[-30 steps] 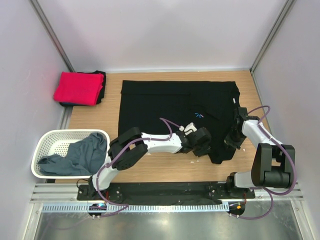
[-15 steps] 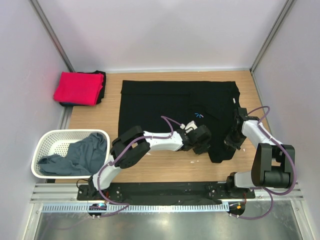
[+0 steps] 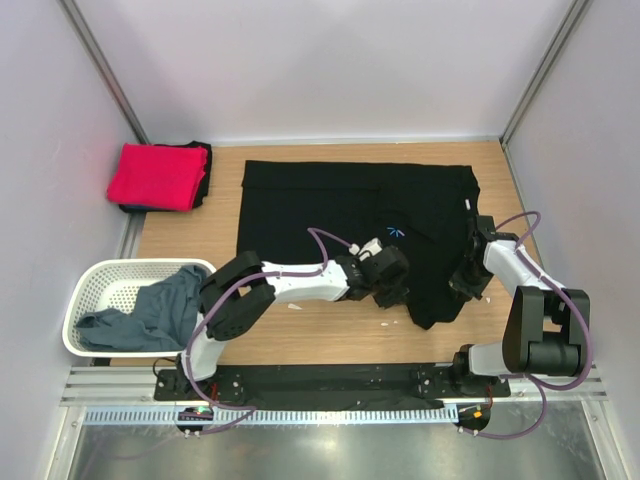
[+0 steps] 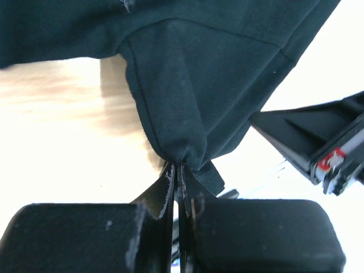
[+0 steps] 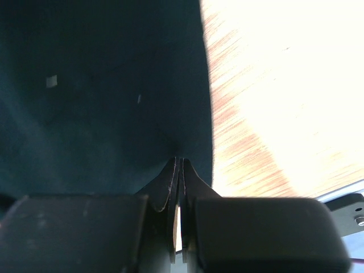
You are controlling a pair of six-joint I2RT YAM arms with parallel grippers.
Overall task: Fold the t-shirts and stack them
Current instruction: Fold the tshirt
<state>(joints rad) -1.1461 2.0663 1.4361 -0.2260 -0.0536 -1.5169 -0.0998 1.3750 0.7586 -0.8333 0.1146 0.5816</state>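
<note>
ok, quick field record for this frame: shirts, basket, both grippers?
black tee: spread on table, near right part bunched
left gripper: shut, pinching a fold of black tee
right gripper: shut on black tee's right edge
red tee: folded, far left corner
grey tee: crumpled in basket
basket: near left, on table
</note>
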